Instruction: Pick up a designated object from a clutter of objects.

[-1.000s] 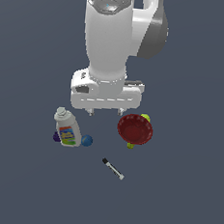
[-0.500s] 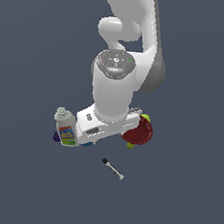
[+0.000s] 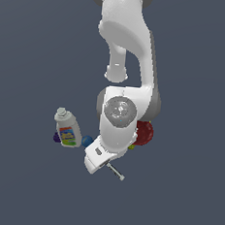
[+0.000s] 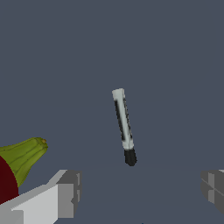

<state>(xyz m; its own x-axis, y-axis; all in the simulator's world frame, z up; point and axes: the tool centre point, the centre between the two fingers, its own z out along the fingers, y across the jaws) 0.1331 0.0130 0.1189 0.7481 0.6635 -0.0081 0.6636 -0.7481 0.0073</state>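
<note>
The marker pen [image 4: 124, 127] lies flat on the grey floor, a white-grey barrel with a black cap end. In the wrist view it sits between and a little beyond my two fingers [image 4: 65, 192], which stand wide apart with nothing between them. In the exterior view the hand [image 3: 100, 158] hangs low over the pen [image 3: 116, 172], covering its near end; only the far part sticks out. The white labelled bottle [image 3: 67, 129], blue ball [image 3: 87, 141] and purple bit [image 3: 56, 137] lie to the exterior view's left. The dark red bowl [image 3: 145, 133] shows behind the arm.
A yellow-green piece [image 4: 24, 155] rests against the dark red bowl [image 4: 5, 183] close to one finger in the wrist view. A small yellow-green bit [image 3: 131, 146] peeks out below the bowl in the exterior view.
The arm has swung down and toward the pen. The hand has dropped from above the bottle and bowl to just over the pen, now hiding part of it and of the bowl.
</note>
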